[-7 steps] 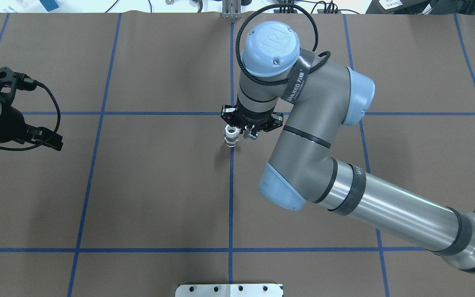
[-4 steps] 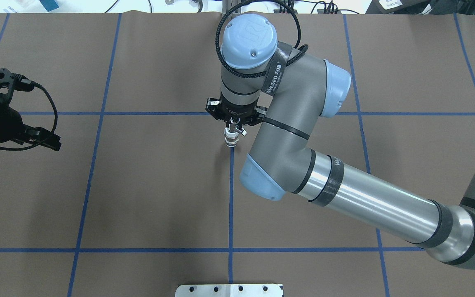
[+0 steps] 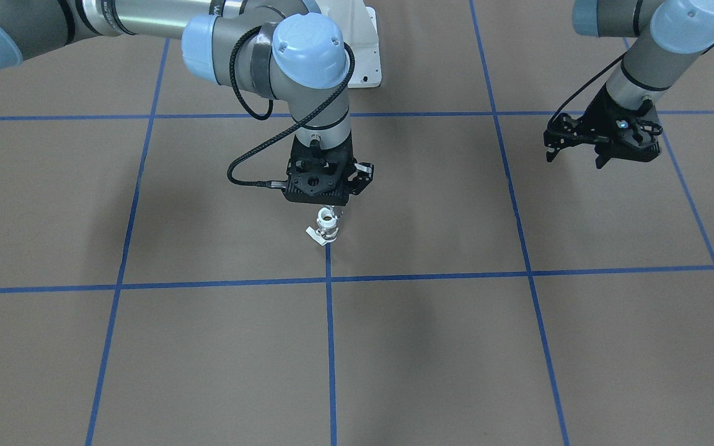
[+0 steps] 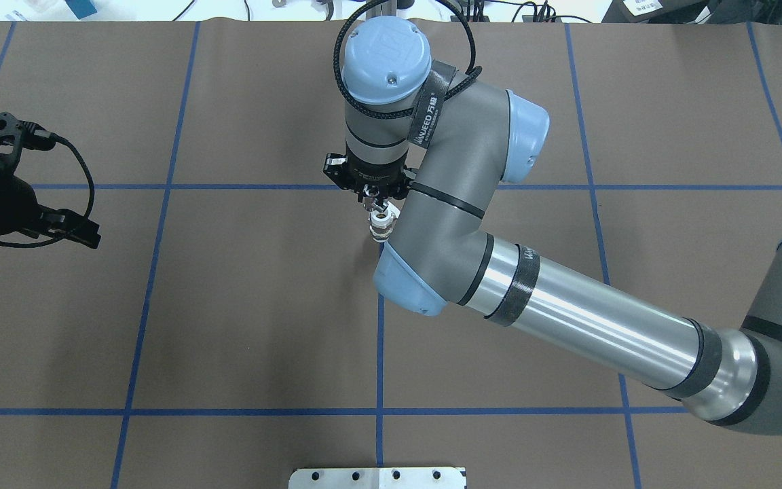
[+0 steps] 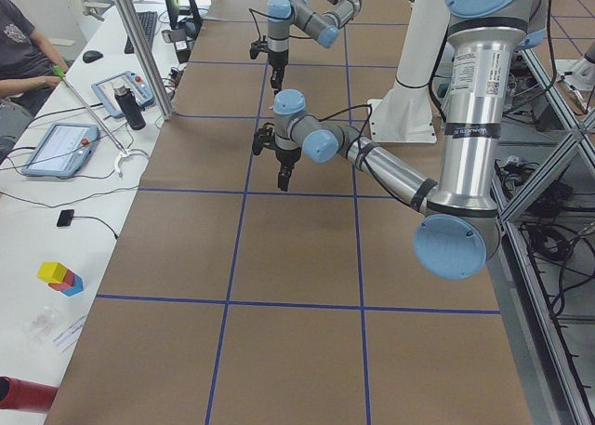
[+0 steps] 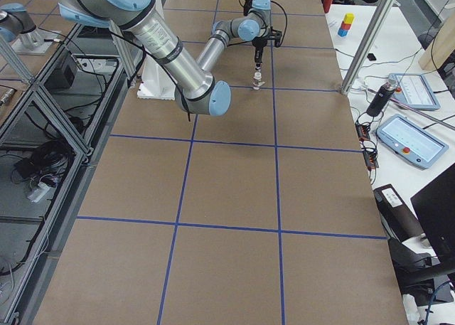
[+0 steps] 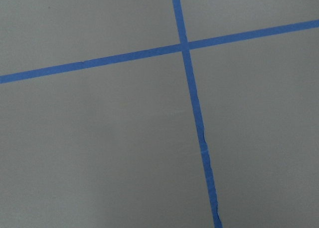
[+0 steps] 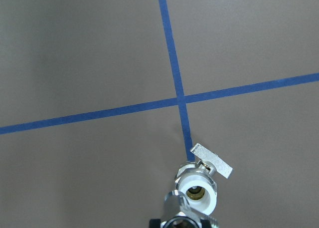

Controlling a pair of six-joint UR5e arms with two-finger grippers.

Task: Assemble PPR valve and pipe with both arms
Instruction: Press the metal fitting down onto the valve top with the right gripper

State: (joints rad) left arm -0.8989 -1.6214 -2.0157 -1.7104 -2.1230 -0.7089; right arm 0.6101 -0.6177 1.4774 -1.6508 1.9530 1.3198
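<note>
The PPR valve (image 3: 326, 228) stands upright on the brown table at the middle blue tape line, white ring end up and flat tab to the side. It also shows in the overhead view (image 4: 379, 228) and in the right wrist view (image 8: 198, 190). My right gripper (image 3: 330, 209) hangs just above it, shut on the small silvery pipe (image 4: 378, 206). In the right wrist view the pipe (image 8: 182, 214) sits right beside the valve's open top, not inside it. My left gripper (image 3: 574, 160) is open and empty, far off over bare table at the overhead view's left edge (image 4: 82, 234).
Blue tape lines (image 4: 380, 339) cross the brown mat. The robot's white base plate (image 4: 377, 477) sits at the near edge. My right arm's wrist (image 4: 408, 285) hangs over the table centre. Tablets and a bottle (image 5: 130, 109) lie on the operators' bench.
My right gripper has moved left with the pipe, from beside the valve to above its top. The valve and my left arm have stayed put.
</note>
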